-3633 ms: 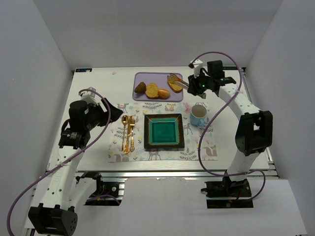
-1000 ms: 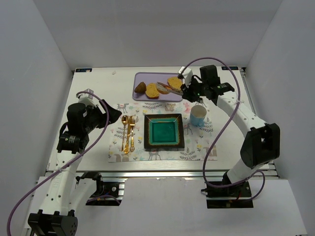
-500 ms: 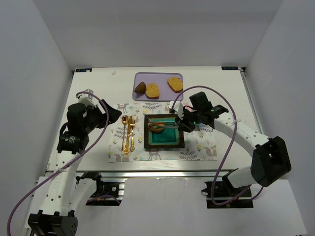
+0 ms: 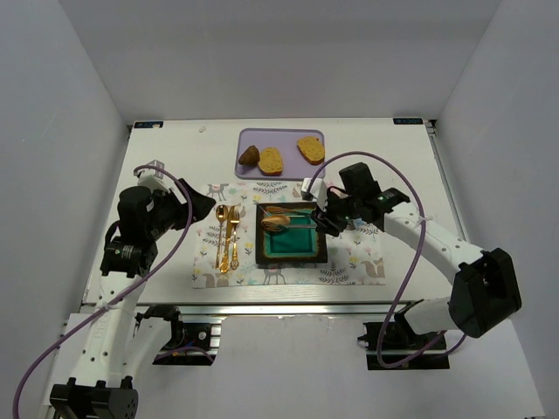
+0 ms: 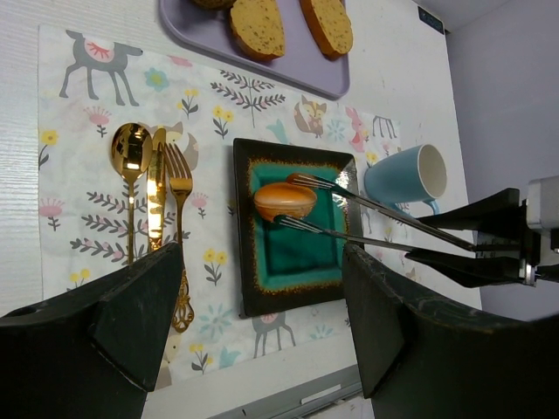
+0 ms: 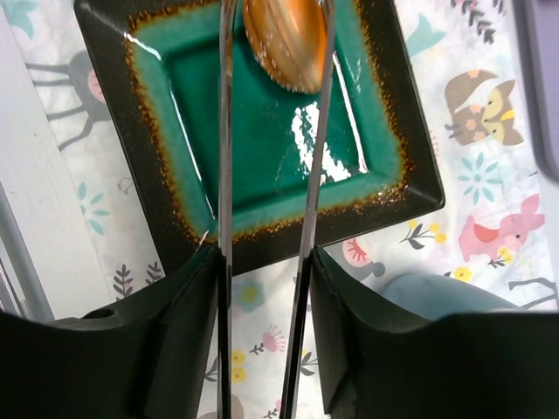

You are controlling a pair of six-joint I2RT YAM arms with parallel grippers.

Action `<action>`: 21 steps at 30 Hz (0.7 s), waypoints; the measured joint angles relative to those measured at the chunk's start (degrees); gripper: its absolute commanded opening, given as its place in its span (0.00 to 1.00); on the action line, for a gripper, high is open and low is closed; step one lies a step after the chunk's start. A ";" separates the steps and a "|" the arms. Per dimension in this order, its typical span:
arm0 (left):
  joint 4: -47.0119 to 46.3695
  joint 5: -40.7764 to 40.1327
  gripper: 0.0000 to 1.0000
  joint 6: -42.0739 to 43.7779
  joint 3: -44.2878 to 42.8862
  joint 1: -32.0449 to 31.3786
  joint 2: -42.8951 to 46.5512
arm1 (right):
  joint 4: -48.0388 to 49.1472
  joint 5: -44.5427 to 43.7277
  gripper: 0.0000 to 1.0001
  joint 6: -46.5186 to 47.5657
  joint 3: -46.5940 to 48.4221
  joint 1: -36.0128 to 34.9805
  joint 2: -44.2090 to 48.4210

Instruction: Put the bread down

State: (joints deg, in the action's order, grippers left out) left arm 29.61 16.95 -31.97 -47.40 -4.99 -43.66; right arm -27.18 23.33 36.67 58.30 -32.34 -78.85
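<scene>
Top external view: the white table (image 4: 166, 157) fills the floor of my workspace, with my two arms coming up from its near edge. A small label sits at each far corner, too small for me to read. In the middle lies the rectangular paper placemat (image 4: 205, 262), printed with flowers, deer and foxes. Behind it, against its far edge, is the lavender rectangular tray (image 4: 293, 168), carrying two tan bread slices (image 4: 271, 160) and a darker crust end (image 4: 250, 155).

The square plate (image 4: 292, 262), glazed teal with a dark brown rim, sits in the centre of the mat. My right claw (image 4: 327, 218) reaches in from the right, over the plate's right rim. It is clamped on a pair of long steel tongs (image 6: 224, 175), whose two arms run out between my fingers (image 6: 175, 332). The tong tips pinch the small oval golden-brown bread roll (image 5: 285, 201). The roll is over the far left part of the plate's teal well, close to the rim. I cannot tell whether it touches the glaze.

The light blue ceramic mug (image 5: 406, 175) stands on the mat just right of the plate, beneath my right wrist. A gold spoon (image 5: 131, 148), knife (image 5: 157, 192) and fork (image 5: 179, 201) lie side by side left of the plate.

My left claw (image 4: 190, 205) hangs above the mat's far left corner with its fingers spread wide and nothing between them.
</scene>
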 measured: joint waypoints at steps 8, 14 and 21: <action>-0.09 0.00 0.83 0.00 0.02 0.00 -0.33 | 1.95 1.64 0.45 -2.05 0.13 0.15 2.95; -0.11 0.00 0.83 0.00 0.02 0.00 -0.76 | 5.25 2.12 0.41 -10.97 4.63 3.37 0.79; -0.09 0.00 0.83 0.02 0.02 0.00 -0.81 | 10.12 1.46 0.38 -27.23 20.04 12.92 -15.21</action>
State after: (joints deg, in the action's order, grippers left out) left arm 29.52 16.95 -31.94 -47.37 -4.99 -44.47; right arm -17.06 24.80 9.43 78.35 -19.42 -94.06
